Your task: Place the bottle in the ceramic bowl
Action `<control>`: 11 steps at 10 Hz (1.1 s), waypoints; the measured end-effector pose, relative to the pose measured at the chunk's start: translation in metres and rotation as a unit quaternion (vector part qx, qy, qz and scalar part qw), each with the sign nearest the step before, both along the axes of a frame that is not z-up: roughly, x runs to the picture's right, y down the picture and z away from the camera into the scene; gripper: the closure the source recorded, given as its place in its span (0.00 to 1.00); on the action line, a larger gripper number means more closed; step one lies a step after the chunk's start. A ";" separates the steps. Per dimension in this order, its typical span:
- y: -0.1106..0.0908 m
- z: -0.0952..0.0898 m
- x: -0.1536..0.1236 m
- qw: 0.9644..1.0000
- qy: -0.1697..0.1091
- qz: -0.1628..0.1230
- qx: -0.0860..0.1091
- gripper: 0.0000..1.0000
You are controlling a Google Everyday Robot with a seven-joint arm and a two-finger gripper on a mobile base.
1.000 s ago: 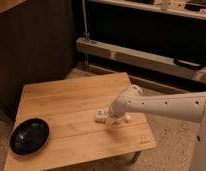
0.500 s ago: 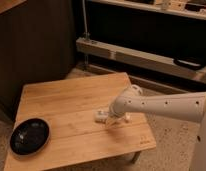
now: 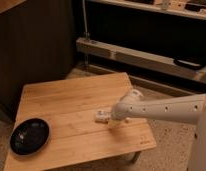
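Note:
The small white bottle (image 3: pixel 102 115) lies on its side on the wooden table (image 3: pixel 71 105), right of the middle. My gripper (image 3: pixel 112 118) is at the end of the white arm that reaches in from the right, and it sits over the bottle's middle, a little above the tabletop. The glossy black ceramic bowl (image 3: pixel 29 136) stands near the table's front left corner, well apart from the bottle and the gripper.
The low wooden table has its front edge (image 3: pixel 86 157) and right corner (image 3: pixel 152 142) near the arm. Dark shelving with a metal rail (image 3: pixel 141 52) runs behind. A dark wall panel (image 3: pixel 31 45) stands at the back left.

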State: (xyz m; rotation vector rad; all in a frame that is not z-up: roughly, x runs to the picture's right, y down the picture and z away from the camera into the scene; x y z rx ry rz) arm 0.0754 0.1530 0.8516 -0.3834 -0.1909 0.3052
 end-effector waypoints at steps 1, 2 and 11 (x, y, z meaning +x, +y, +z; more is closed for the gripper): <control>-0.005 0.008 0.006 1.000 -0.001 -0.005 0.006 0.36; -0.011 0.015 0.012 1.000 0.001 -0.008 0.008 0.39; -0.033 0.010 -0.111 0.983 -0.099 -0.155 -0.017 1.00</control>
